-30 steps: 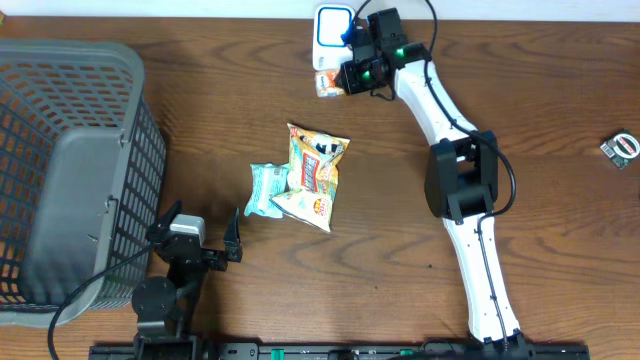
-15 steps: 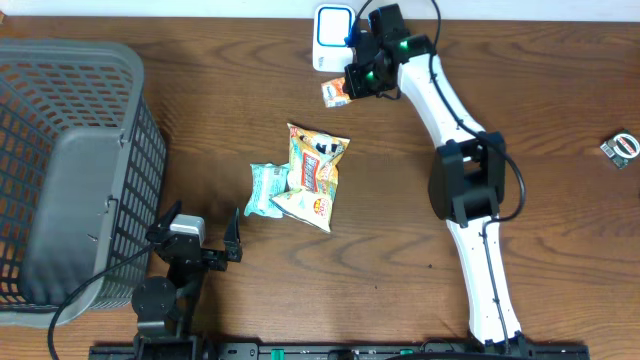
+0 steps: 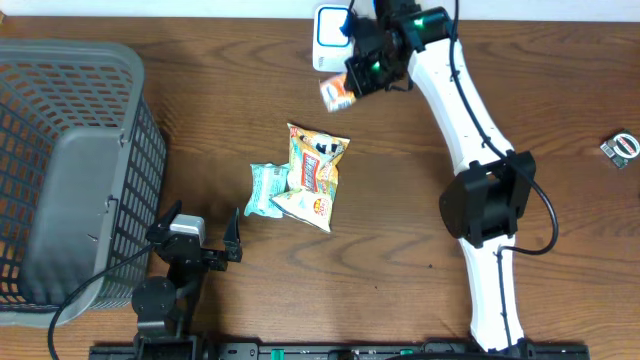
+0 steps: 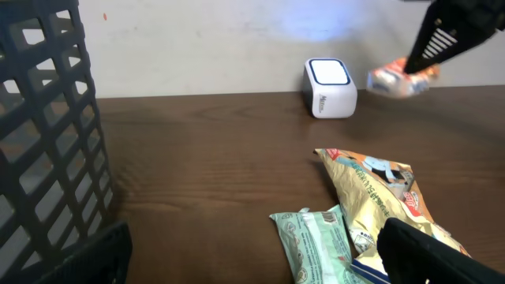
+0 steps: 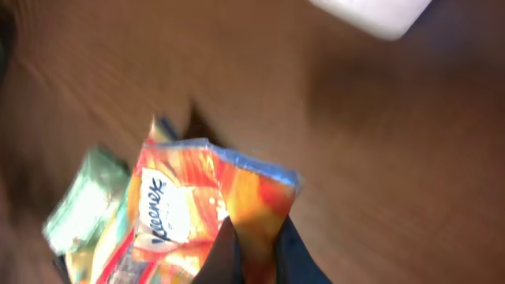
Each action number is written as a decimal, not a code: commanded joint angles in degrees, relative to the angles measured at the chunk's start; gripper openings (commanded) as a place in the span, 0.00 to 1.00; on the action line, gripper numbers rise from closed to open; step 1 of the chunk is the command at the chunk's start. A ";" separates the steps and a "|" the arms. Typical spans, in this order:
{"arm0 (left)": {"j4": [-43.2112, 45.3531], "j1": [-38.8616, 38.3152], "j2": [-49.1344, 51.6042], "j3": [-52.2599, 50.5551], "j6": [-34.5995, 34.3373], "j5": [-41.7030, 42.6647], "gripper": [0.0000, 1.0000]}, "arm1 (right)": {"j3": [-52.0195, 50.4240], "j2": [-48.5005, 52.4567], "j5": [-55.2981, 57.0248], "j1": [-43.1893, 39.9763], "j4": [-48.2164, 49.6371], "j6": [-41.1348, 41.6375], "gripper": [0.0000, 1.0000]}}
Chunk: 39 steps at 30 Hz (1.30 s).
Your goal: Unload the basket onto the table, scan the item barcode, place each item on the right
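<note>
An orange tissue packet (image 3: 337, 94) hangs in the air just in front of the white scanner (image 3: 330, 22), with my right gripper (image 3: 355, 80) shut on one end of it. In the right wrist view the packet (image 5: 197, 205) is pinched between the dark fingers of the right gripper (image 5: 251, 256), and the scanner (image 5: 371, 12) shows at the top edge. From the left wrist view the packet (image 4: 401, 80) floats to the right of the scanner (image 4: 329, 77). My left gripper (image 3: 200, 228) rests open at the table's front left, holding nothing.
A yellow snack bag (image 3: 315, 172) and a green packet (image 3: 266, 190) lie together mid-table. A grey plastic basket (image 3: 70, 170) fills the left side. A small object (image 3: 622, 147) sits at the far right edge.
My right gripper has carried the tissue packet a little away from the scanner and tilted it; the right arm's elbow has swung to the right. The left arm has stayed still.
</note>
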 commanded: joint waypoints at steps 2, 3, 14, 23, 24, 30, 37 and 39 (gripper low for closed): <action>-1.66 0.28 -0.15 -1.09 -0.26 0.52 0.97 | 0.04 -3.89 2.69 1.36 -4.02 -2.43 0.01; -1.66 0.28 -0.15 -1.09 -0.26 0.52 0.98 | 0.04 -4.72 2.73 1.42 -4.63 -2.60 0.02; -1.66 0.28 -0.15 -1.09 -0.26 0.52 0.98 | -0.83 -13.55 8.70 6.58 -13.92 -2.51 0.02; -1.66 0.28 -0.15 -1.09 -0.26 0.52 0.98 | -22.27 -29.81 22.97 12.00 -10.80 8.50 0.02; -1.66 0.28 -0.15 -1.09 -0.26 0.52 0.98 | -26.38 -32.46 23.63 12.66 -8.94 9.51 0.02; -1.66 0.28 -0.15 -1.09 -0.26 0.52 0.98 | -60.76 -50.73 28.24 14.53 17.31 15.17 0.02; -1.66 0.28 -0.15 -1.09 -0.26 0.52 0.98 | -85.02 -53.42 30.05 14.32 51.95 15.06 0.01; -1.66 0.28 -0.15 -1.09 -0.26 0.52 0.98 | -88.02 -53.31 29.77 14.29 60.57 15.06 0.01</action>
